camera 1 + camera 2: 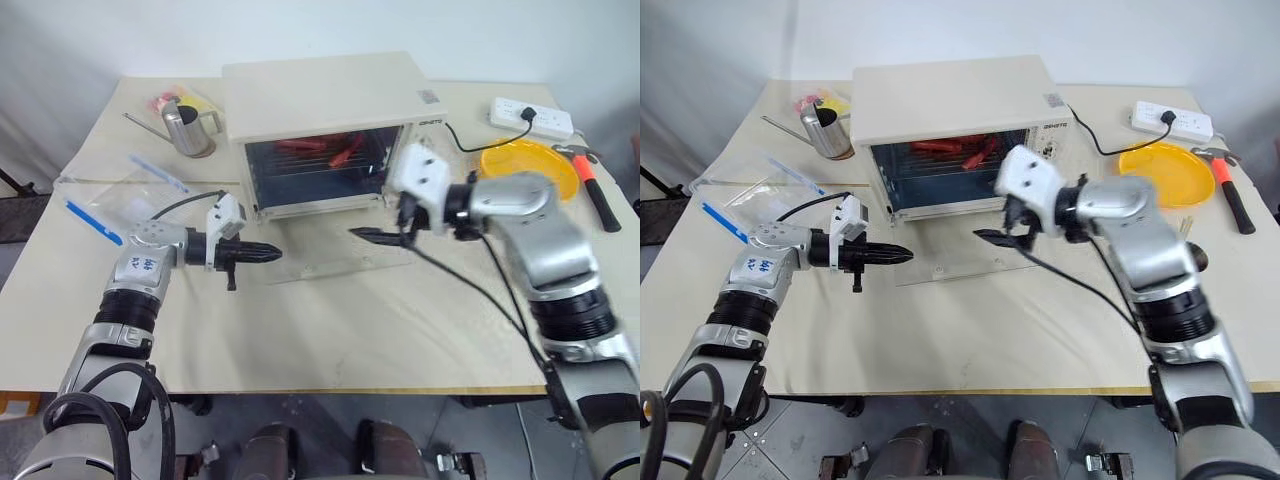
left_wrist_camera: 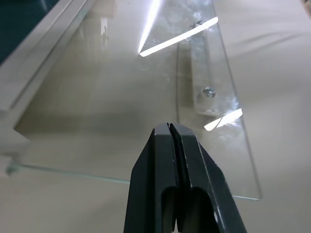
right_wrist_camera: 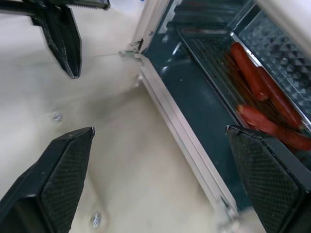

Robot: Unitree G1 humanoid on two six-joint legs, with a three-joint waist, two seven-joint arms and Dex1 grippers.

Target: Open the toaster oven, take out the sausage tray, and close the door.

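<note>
- Table [image 1: 330, 340]: beige top, carrying everything listed below.
- Toaster oven [image 1: 325, 95]: cream-white box at the far middle of the table, its cavity facing me, black cord running off to the right.
- Door [image 2: 121, 97]: clear glass panel folded fully down, lying flat on the table in front of the oven, screws showing along its outer edge.
- Sausage tray [image 3: 228, 63]: shiny metal with a wire rack, inside the oven cavity, carrying several red-brown sausages [image 3: 255, 77].
- Yellow plate [image 1: 528, 168]: round, to the right of the oven, near the table's right edge.
- Power strip [image 1: 531, 117]: white, behind the plate.
- Metal jug [image 1: 188, 130]: left of the oven, upright.
- Hammer [image 1: 595, 185]: orange handle, at the far right edge.
- Plastic bags [image 1: 120, 200]: clear with blue strips, on the left side of the table.
- My right gripper [image 3: 160, 170]: fingers spread wide with nothing between them, held above the lowered door, aimed at the oven's opening.
- My left gripper [image 2: 175, 145]: fingers pressed together on nothing, hovering over the door's left outer corner.
</note>
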